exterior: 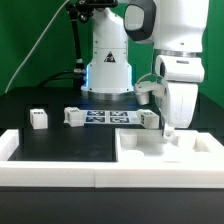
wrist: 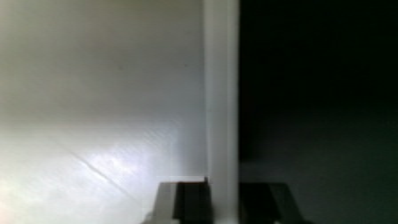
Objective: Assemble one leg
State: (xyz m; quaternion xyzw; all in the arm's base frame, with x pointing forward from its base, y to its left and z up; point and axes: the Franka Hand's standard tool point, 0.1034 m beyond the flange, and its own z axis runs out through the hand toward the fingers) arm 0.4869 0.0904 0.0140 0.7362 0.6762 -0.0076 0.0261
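Observation:
The large white tray-like tabletop (exterior: 135, 142) lies at the exterior view's right, against the white border bars. My gripper (exterior: 167, 129) points straight down onto its rim. In the wrist view my gripper (wrist: 222, 205) straddles the tabletop's upright white wall (wrist: 221, 80), one dark finger (wrist: 185, 203) on each side and touching it. The tabletop's flat face (wrist: 107, 100) lies on one side of the wall, dark table on the other. Small white tagged legs stand apart on the black table: one (exterior: 38, 118) at the exterior view's left, one (exterior: 73, 115) beside it. None is held.
The marker board (exterior: 108, 117) lies flat before the robot's base. Another small tagged white piece (exterior: 147, 119) stands just behind my gripper. Long white border bars run along the table's front (exterior: 60, 172) and the exterior view's left (exterior: 8, 146).

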